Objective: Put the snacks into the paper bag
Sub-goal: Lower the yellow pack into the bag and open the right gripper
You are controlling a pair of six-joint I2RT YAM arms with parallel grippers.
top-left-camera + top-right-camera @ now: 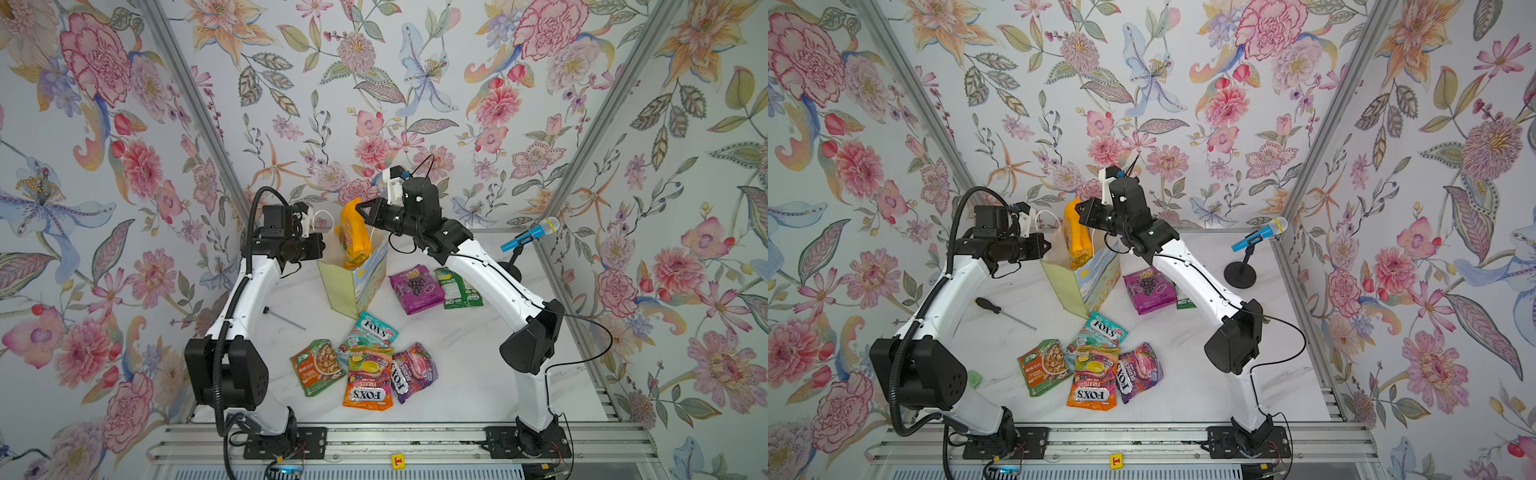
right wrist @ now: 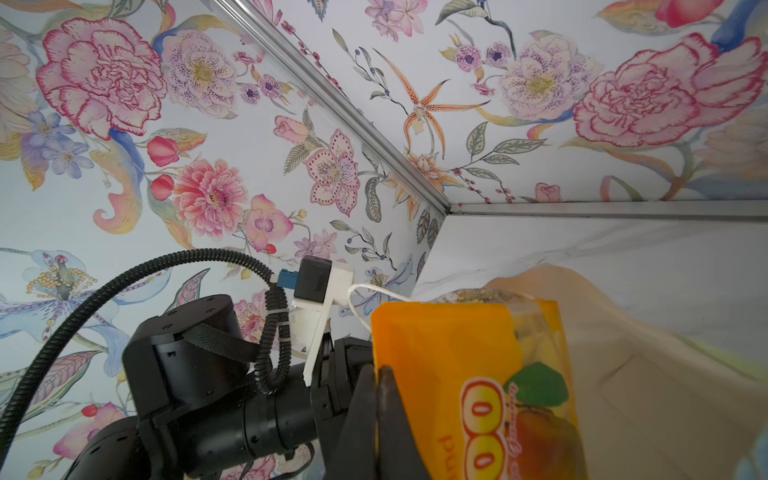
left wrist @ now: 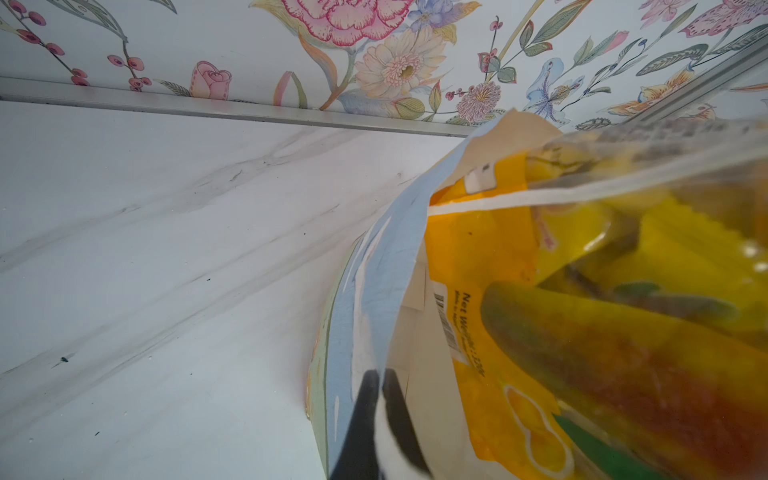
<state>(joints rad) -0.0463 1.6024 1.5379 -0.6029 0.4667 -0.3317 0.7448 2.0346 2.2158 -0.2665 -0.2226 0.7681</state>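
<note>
The paper bag (image 1: 338,291) (image 1: 1065,291) stands upright at mid-table, its mouth open. My left gripper (image 1: 322,246) (image 1: 1049,247) (image 3: 380,374) is shut on the bag's rim (image 3: 374,282). My right gripper (image 1: 362,208) (image 1: 1081,212) (image 2: 377,369) is shut on the top edge of a yellow "100" packet (image 1: 353,235) (image 1: 1077,239) (image 2: 449,353) (image 3: 478,257). The packet hangs with its lower end inside the bag's mouth. Loose snacks lie on the table: a purple "100" bag (image 1: 415,289), a green packet (image 1: 459,289), a teal FOX'S (image 1: 372,332), a nut pouch (image 1: 318,365), an orange FOX'S (image 1: 368,378) and a purple FOX'S (image 1: 413,370).
A screwdriver (image 1: 1005,311) lies left of the bag. A blue microphone (image 1: 530,235) on a black stand sits at the back right corner. Floral walls close in the white marble table (image 1: 457,374) on three sides, and a metal rail runs along the front.
</note>
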